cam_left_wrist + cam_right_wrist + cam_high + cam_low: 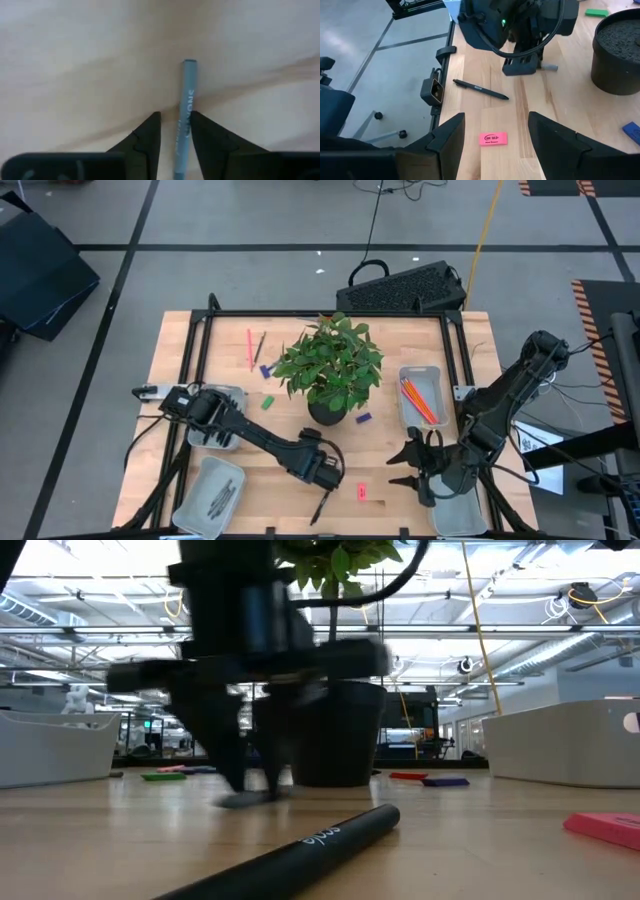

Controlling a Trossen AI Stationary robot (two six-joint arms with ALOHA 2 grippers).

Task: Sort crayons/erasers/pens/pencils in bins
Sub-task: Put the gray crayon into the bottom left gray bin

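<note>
Nearest you, at the front edge of the table [470, 345], a black pen [320, 508] lies loose, with a pink eraser [361, 492] just to its right. The front left bin [190, 515] holds grey sticks.

Just behind the loose pen, your left gripper [173, 117] is down at the wood. Its fingers are apart, and a grey stick [187, 95] lies between them, close against one finger. To the right, the right gripper [496, 119] hangs with its fingers half open and nothing between them, facing the pink eraser. It is beside the front right bin [478, 520].

Farther back, the potted plant [328, 412] stands mid-table. A purple eraser [363, 418] is at its right and a green eraser [267, 404] at its left. The back right bin [405, 375] holds orange pencils [418, 400]. Farthest off, a red pencil [249, 348] lies on the wood.
</note>
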